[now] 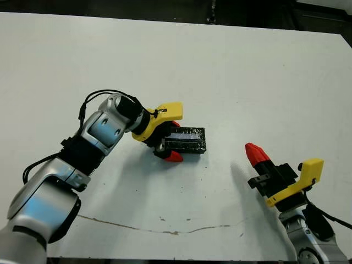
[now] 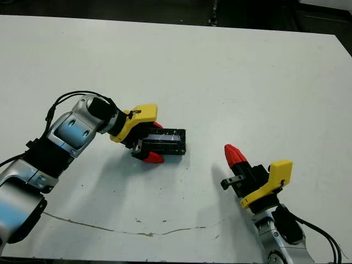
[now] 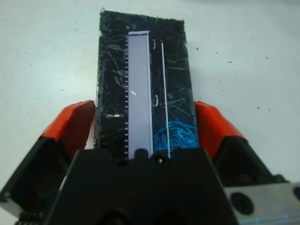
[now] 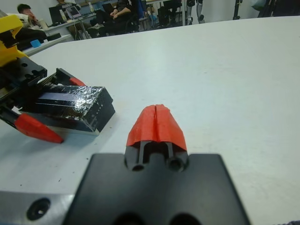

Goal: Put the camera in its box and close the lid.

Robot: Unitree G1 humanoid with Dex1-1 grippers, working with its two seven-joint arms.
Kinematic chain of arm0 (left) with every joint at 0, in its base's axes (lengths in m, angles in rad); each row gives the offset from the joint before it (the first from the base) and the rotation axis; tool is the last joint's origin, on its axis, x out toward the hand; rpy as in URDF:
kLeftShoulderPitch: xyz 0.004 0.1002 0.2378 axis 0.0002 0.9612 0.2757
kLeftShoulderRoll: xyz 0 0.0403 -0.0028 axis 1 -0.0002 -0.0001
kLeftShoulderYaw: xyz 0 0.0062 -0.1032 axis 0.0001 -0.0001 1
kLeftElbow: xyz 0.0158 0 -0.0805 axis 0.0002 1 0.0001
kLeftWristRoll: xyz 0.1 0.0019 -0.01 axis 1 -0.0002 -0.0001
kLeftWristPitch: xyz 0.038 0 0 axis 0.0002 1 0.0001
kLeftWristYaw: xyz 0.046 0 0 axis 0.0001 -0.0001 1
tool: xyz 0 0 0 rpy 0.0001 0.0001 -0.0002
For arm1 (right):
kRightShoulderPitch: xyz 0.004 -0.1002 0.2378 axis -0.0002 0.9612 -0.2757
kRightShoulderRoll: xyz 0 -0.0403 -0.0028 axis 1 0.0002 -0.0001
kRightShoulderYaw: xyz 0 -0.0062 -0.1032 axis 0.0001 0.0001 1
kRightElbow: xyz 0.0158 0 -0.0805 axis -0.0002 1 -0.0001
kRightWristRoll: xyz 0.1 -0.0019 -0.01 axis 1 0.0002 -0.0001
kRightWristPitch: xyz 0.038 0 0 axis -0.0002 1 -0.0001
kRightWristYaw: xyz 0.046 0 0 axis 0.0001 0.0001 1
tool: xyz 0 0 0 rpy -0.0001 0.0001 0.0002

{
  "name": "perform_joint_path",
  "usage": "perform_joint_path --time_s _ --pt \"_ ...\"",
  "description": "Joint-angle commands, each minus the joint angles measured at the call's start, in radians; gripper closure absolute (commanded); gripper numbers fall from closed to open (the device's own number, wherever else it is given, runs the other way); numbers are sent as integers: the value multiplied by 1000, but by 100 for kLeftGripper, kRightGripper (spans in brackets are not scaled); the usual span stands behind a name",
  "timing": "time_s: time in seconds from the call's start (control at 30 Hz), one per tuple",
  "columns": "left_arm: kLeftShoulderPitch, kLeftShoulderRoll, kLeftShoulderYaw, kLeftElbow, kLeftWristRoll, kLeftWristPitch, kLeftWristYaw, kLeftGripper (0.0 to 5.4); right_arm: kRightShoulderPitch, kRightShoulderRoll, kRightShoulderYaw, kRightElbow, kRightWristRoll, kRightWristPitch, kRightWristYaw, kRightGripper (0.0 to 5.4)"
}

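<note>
Lid [image 1: 186,138], black with a scratched reflective top, is lying near the middle of the white table [image 1: 231,66], and the left gripper [image 1: 168,141] is straddling its near end, one red fingertip on each long side. Wide bare tabletop is stretching away toward 12 o'clock and 3 o'clock of the lid, up to the dark far edge. The right gripper [image 1: 254,152] is hovering at about 4 o'clock of the lid, well apart from it, its red tips pressed together and pointing toward 11 o'clock. A thin brown crack line [image 1: 159,229] is running across the table near the front edge.

Left wrist view: the left gripper's fingers [image 3: 75,124] are standing widely spread, flanking the lid's [image 3: 140,84] long edges; whether they are actually touching is hard to make out. The black gripper body is cutting off the lid's near end.

Right wrist view: the closed red tips [image 4: 156,123] are meeting along one seam, empty. The lid is sitting on a pale base [image 4: 86,129], showing only as a thin strip. The camera is nowhere visible. Seated people [image 4: 28,16] are showing beyond the table.
</note>
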Motion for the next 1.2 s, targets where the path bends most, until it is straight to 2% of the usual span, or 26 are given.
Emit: perform_joint_path --time_s 0.03,0.17,0.43,0.67,1.1,1.2 --pt "31 -4 -13 -14 -3 18 8 2 5 -7 -8 7 4 1 0 540" --pt "38 2 -19 -24 4 -7 17 2 4 -5 -9 15 12 -1 6 540" --pt "33 -1 -16 -22 -2 12 19 2 6 -9 -6 13 10 -1 6 540" --pt "30 3 11 4 -13 -36 26 2 11 -12 -3 0 8 11 -4 540" --pt "71 100 70 -10 -1 -89 65 2 11 -12 -3 -2 22 26 -3 540" --pt "84 128 89 -17 -10 -50 66 2 11 -12 -2 1 19 18 2 540"
